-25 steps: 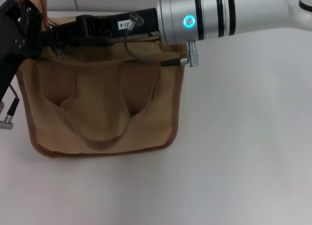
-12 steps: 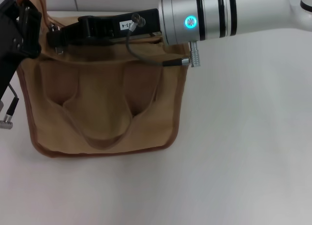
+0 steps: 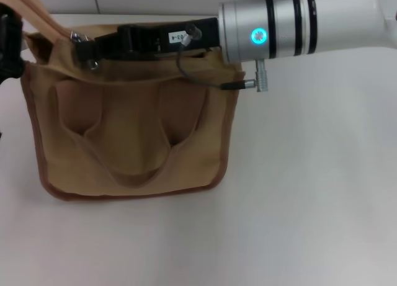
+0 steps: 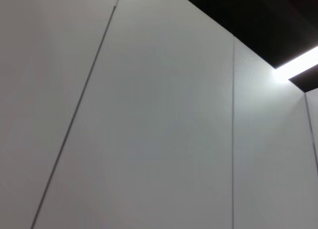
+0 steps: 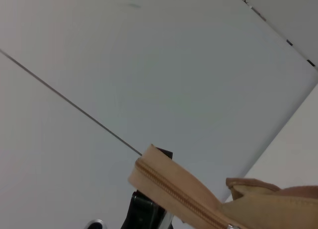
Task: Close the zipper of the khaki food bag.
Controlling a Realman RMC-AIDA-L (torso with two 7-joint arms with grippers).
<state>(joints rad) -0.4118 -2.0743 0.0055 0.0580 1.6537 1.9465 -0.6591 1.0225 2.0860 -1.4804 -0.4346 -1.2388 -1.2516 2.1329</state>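
The khaki food bag stands on the white table with its front face and a looped handle toward me. My right gripper reaches in from the right and lies along the bag's top. It is shut at the small silver zipper pull. The zipper shows in the right wrist view as a closed tan strip rising off the bag's end. That strip runs up to the far left, held taut by my left gripper, which is mostly cut off by the picture's edge.
The white table stretches to the right of and in front of the bag. A grey cable and metal plug on my right arm hang by the bag's top right corner. The left wrist view shows only wall panels, a dark ceiling and a bright lamp.
My right gripper has slid to the right along the bag's top, and the silver pull has moved with it. My left arm has drawn back to the left, nearly out of view.
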